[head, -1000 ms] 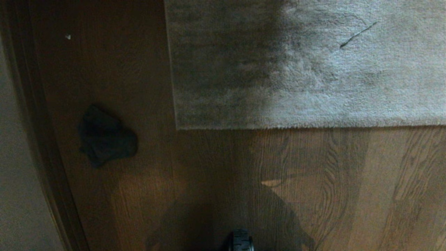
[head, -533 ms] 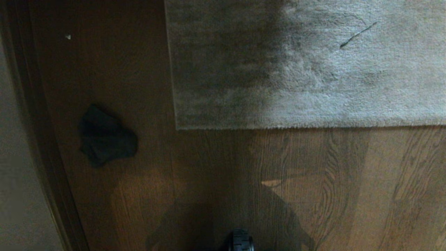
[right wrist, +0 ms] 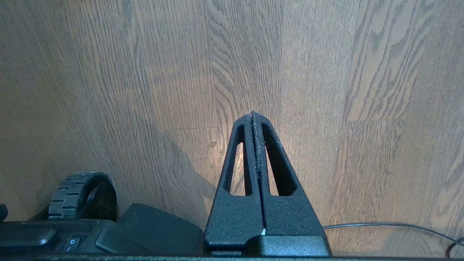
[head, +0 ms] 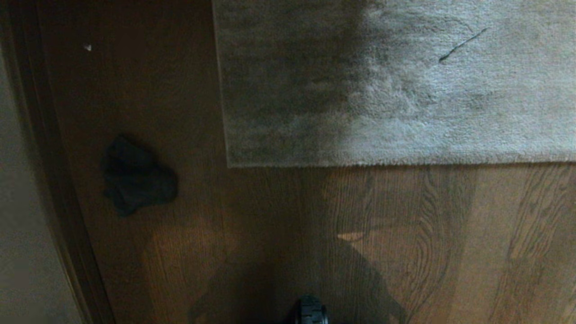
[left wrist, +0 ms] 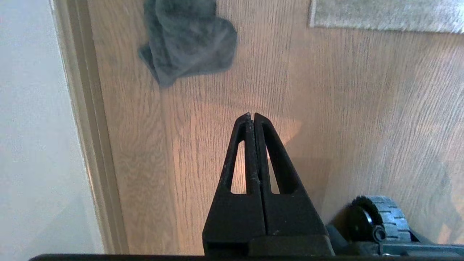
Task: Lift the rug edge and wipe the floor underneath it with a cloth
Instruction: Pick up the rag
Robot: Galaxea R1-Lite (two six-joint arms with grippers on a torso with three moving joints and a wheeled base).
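The light-grey rug (head: 405,85) lies flat across the top of the head view; its near rug edge (head: 382,164) and left corner (head: 229,164) rest on the brown wood-grain floor (head: 405,243). The rug's corner also shows in the left wrist view (left wrist: 315,21). A crumpled dark grey cloth (head: 135,177) lies on the floor left of the rug, near the wall, and shows again in the left wrist view (left wrist: 186,38). My left gripper (left wrist: 252,115) hangs shut and empty above bare floor, short of the cloth. My right gripper (right wrist: 252,114) is shut and empty over bare planks.
A pale wall with dark baseboard (head: 58,189) runs down the left side, close to the cloth. The base's black wheel (head: 310,310) sits at the bottom centre, also wheel (left wrist: 380,217). A thin cable (right wrist: 384,225) trails on the floor by the right arm.
The head view is unchanged; rug and cloth lie where they were. Neither arm appears in it.
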